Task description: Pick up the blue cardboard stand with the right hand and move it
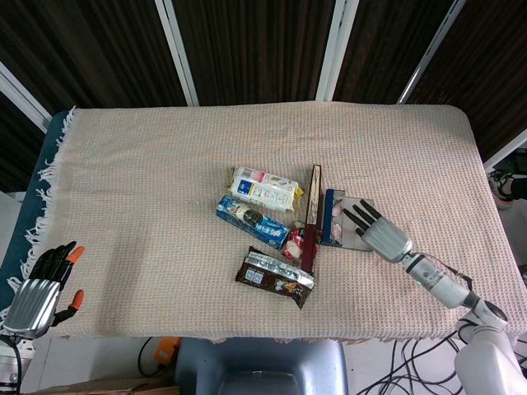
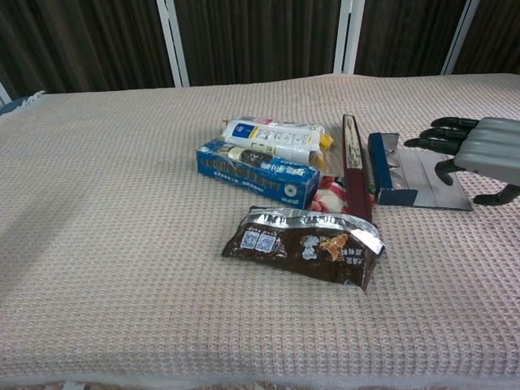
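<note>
The right hand [image 2: 479, 156], fingers spread and empty, hovers over the grey flap of the blue cardboard stand [image 2: 388, 173], possibly touching it. The stand lies on the surface [image 2: 122, 203]. Grasp, lift and transfer remain.

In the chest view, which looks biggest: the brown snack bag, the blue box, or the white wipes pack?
1. Brown snack bag, though it lies nearest the camera.
2. Blue box.
3. White wipes pack, partly hidden behind the box.
</note>
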